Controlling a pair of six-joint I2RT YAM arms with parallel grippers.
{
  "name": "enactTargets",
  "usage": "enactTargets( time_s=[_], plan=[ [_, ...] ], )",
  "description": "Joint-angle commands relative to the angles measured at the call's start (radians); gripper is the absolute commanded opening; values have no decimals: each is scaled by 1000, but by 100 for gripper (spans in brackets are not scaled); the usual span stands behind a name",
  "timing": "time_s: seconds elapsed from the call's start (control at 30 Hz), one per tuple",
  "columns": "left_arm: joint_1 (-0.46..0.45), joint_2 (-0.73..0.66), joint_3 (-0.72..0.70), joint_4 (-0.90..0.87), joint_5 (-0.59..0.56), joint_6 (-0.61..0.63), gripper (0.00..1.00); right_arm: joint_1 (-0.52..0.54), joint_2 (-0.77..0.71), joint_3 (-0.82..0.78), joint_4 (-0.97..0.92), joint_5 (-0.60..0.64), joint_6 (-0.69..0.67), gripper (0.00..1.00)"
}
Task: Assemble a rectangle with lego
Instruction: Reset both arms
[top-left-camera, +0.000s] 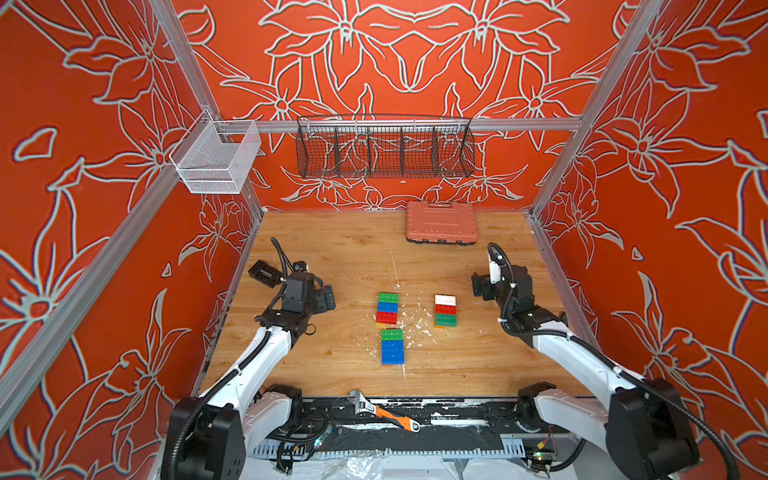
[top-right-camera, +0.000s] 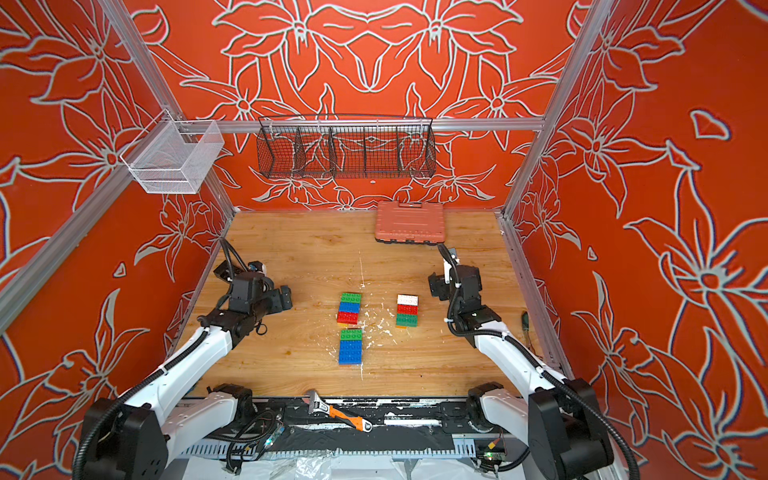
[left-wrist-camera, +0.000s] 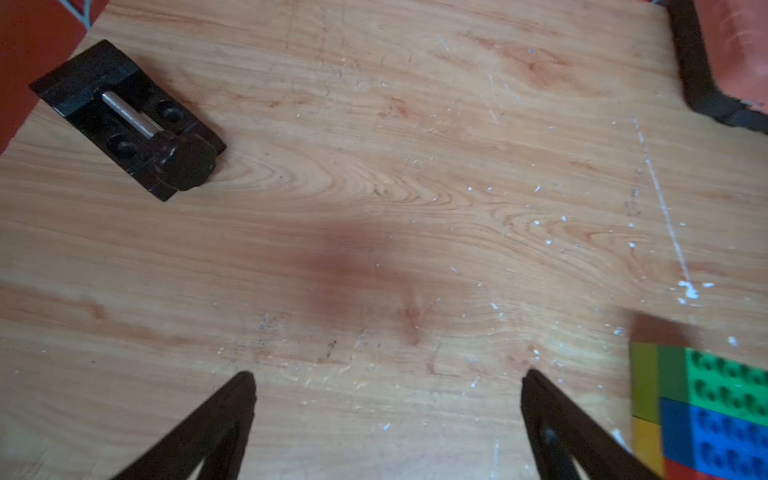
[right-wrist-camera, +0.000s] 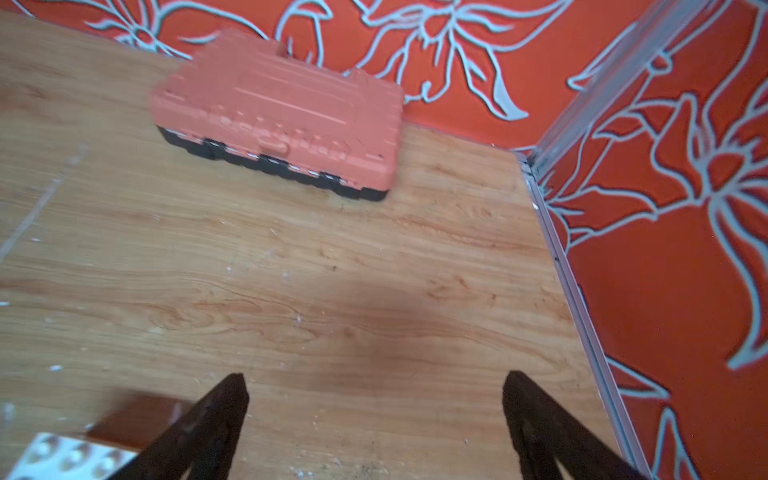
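Orange-red walls printed with pale outlined flowers enclose a light wooden table, scratched and flecked with white. Aluminium rails frame the corners. A black wire basket hangs from the back rail, and a white mesh basket hangs by a corner post.

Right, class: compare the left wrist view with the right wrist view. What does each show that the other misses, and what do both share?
Only the left wrist view: a black screw clamp and a green-and-blue lego stack.
Only the right wrist view: a white lego brick and an aluminium frame post.
Both: the wooden table, the pink case (only a corner in the left wrist view), the red wall, and an open end effector each: left end effector, right end effector.
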Motion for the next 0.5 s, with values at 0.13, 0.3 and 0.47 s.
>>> enactTargets(
  time_s=[0.13,0.3,0.47],
  plan=[
    [31,44,-125,356,-46,173,97,-44,95,-191,420,66,34,98],
    [36,129,-149,530,-27,212,97,-86,264,-204,623,14,33,98],
    [92,262,-138,619,24,192,97,-129,314,-228,706,-42,63,98]
  ],
)
